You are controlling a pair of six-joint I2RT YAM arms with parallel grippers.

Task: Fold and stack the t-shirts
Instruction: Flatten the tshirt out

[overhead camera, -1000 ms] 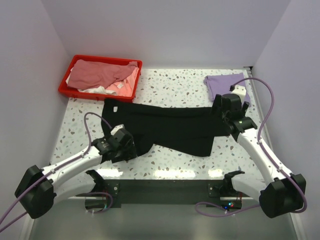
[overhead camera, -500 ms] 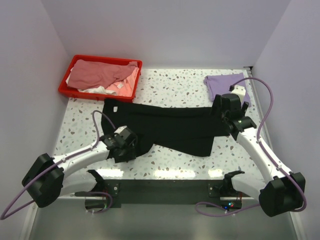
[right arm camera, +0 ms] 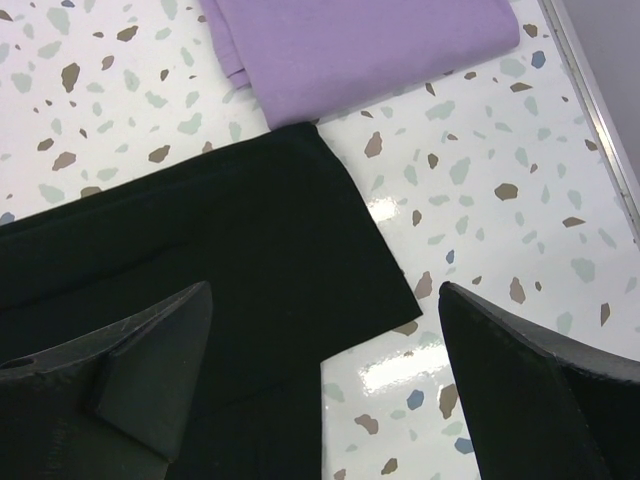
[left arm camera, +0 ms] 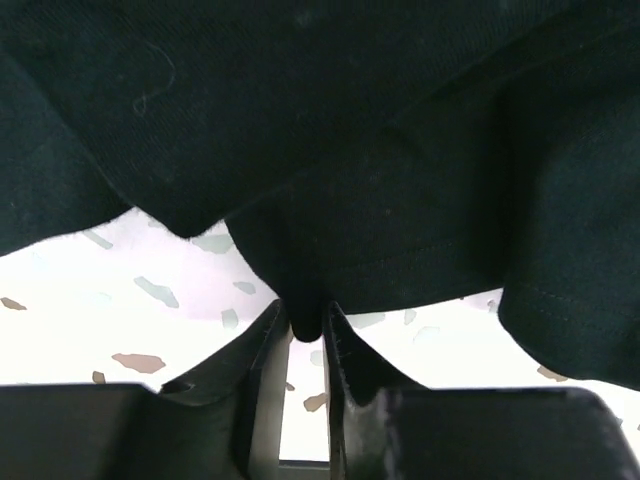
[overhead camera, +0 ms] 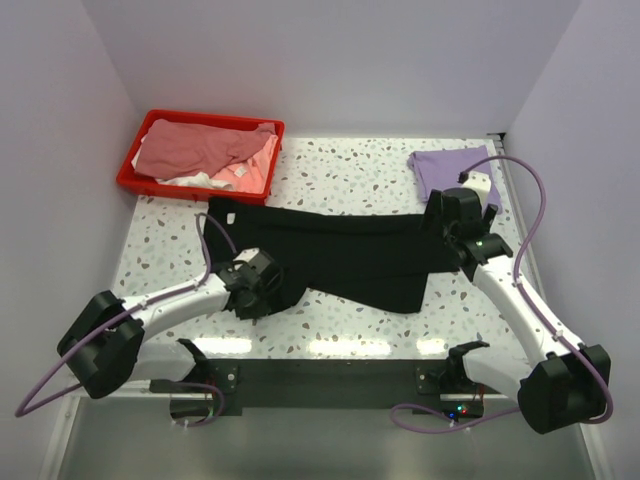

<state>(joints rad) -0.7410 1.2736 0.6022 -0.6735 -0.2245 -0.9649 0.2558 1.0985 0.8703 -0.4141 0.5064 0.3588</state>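
Observation:
A black t-shirt (overhead camera: 345,250) lies spread across the middle of the speckled table (overhead camera: 350,175). At its near left corner my left gripper (overhead camera: 268,290) has its jaws closed to a narrow gap, and a small fold of the black t-shirt (left arm camera: 350,150) is pinched between the fingertips of the left gripper (left arm camera: 303,320). My right gripper (overhead camera: 442,232) hangs open above the shirt's right end; in its wrist view the right gripper (right arm camera: 322,290) straddles the edge of the black t-shirt (right arm camera: 200,230). A folded light purple t-shirt (overhead camera: 450,168) (right arm camera: 360,50) lies at the back right.
A red plastic bin (overhead camera: 130,172) stands at the back left, holding a dusty pink shirt (overhead camera: 195,148) and some white cloth (overhead camera: 190,181). Walls close in the table on the left, back and right. A metal rail (right arm camera: 590,90) runs along the right edge.
My left arm has lowered slightly at the shirt's near left corner, and its jaws have closed from wide open onto a fold of black cloth. The right arm has barely moved.

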